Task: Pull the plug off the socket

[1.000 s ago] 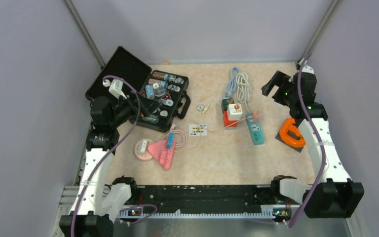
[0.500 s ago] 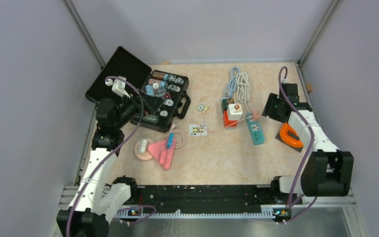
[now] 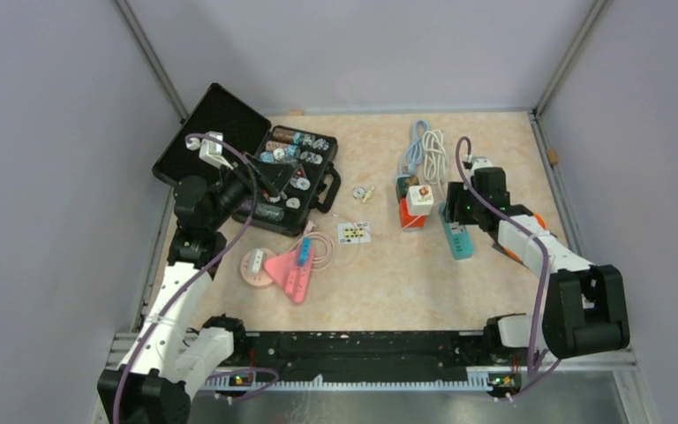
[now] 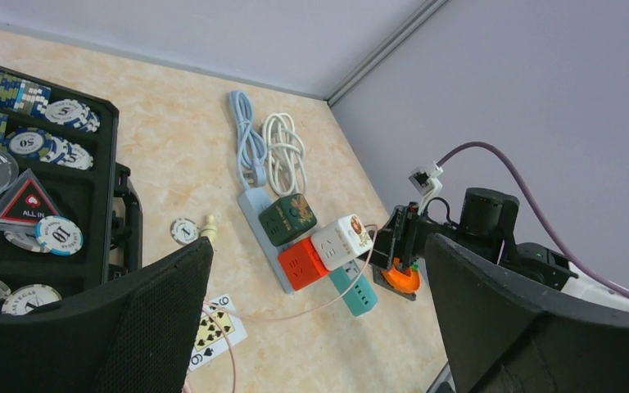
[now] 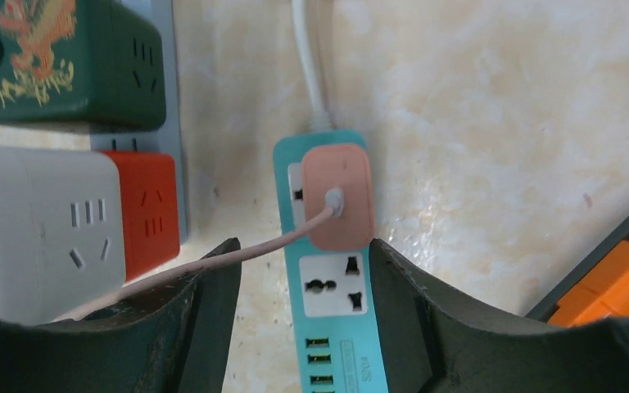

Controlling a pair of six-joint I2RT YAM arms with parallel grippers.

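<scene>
A pink plug (image 5: 338,196) with a thin pink cable sits in the top socket of a teal power strip (image 5: 337,327); the strip also shows in the top view (image 3: 459,237). My right gripper (image 5: 305,282) is open and hovers just above the strip, its fingers (image 5: 213,295) on either side of it, just below the plug. In the top view the right gripper (image 3: 459,205) is over the strip's far end. My left gripper (image 4: 319,327) is open and empty, held high over the black case (image 3: 265,168) at the left.
Green (image 5: 65,61), white (image 5: 41,217) and red (image 5: 151,209) cube sockets sit on a grey strip left of the teal one. An orange clamp (image 3: 519,247) lies to the right. Coiled cables (image 3: 428,146), a playing card (image 3: 354,231) and a pink strip (image 3: 291,274) lie about.
My right arm has swung from the far right in over the teal power strip and dropped low above the plug. The left arm has shifted slightly.
</scene>
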